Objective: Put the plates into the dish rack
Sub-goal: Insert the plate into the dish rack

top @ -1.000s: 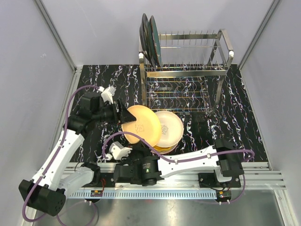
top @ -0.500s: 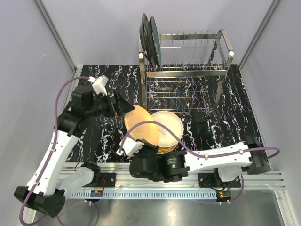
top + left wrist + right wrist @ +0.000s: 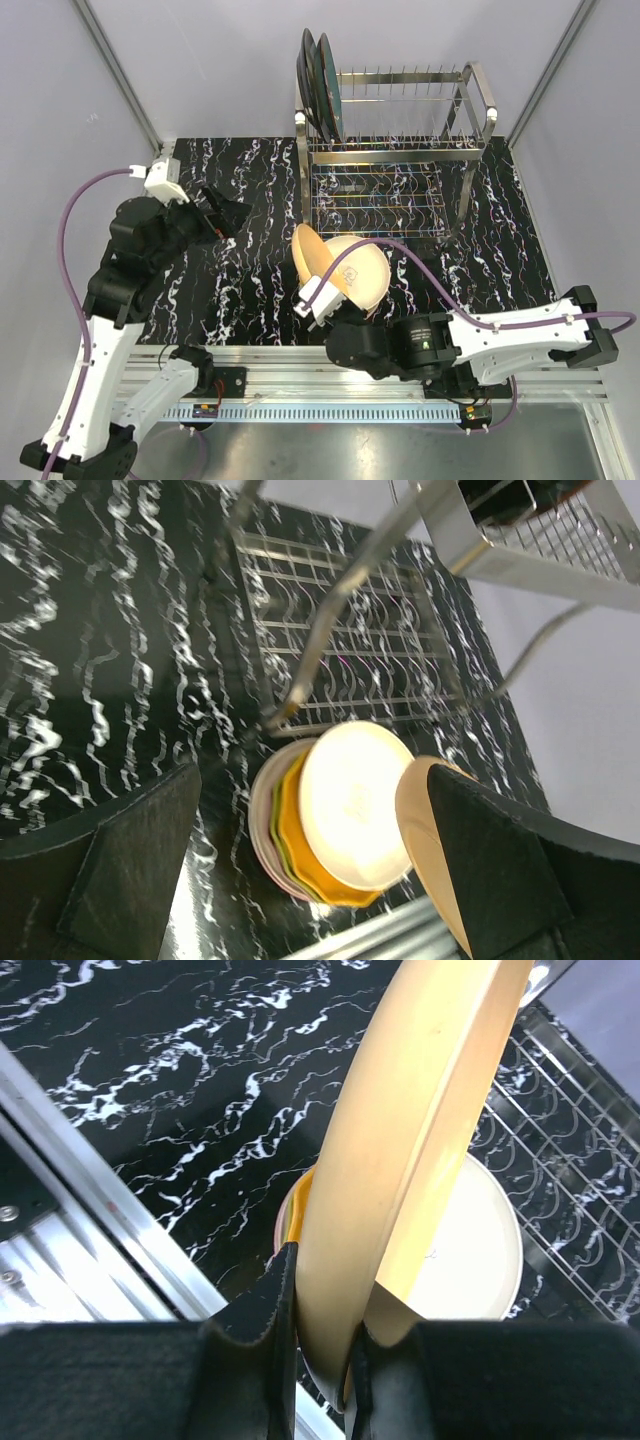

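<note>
While the right gripper (image 3: pixel 320 1305) is clenched on the lower rim of a tan plate (image 3: pixel 420 1130), holding it on edge just above the stack (image 3: pixel 365 280) at the centre of the overhead frame, the loading appears to be at its carrying step. The plate is lifted but not yet racked. The left gripper (image 3: pixel 228 212) hangs released at centre left, jaws wide, well apart from every plate. The rack (image 3: pixel 400 150), shiny chrome wire, stands at upper centre on the black marbled table (image 3: pixel 220 290). Three dark plates (image 3: pixel 320 85) are slotted upright at its left end, and the tines to their right are bare. The next move likely calls for swinging the plate up toward the rack, keeping it upright, lining its edge with a gap beside the dark trio, then lowering it between the tines. The plate is smooth and matte, with a small line drawing at its centre. The stack beneath shows a cream plate on top, with orange, green and pink rims peeking out under it.
</note>
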Tool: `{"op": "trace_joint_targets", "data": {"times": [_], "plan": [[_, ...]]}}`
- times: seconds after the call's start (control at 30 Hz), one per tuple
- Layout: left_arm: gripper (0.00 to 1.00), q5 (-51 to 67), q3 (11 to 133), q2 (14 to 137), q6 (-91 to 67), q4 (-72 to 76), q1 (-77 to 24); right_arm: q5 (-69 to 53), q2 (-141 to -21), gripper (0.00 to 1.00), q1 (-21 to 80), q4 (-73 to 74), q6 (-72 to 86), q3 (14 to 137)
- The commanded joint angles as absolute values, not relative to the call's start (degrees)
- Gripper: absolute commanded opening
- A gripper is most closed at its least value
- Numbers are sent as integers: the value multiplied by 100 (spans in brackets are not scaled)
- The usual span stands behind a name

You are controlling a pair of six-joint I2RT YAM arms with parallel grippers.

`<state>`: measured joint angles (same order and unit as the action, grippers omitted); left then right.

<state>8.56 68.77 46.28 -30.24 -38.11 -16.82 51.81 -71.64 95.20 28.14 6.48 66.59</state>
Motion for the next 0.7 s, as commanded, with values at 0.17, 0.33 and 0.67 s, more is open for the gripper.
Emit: {"op": "trace_joint_targets", "data": {"times": [0.17,0.33,0.67], "plan": [[99,-430,5864,4271,-2461,-3428,-1670,4255,-6153,8,9519,2242,818,6618],[99,-694,5388,4324,-2364,-3095,-1670,3762,-5713,8,9519,2057,511,6907],[99,-721,5080,4517,-2259,-2997,-1661,4667,-5792,7,9519,1091,-1369,7945]]}}
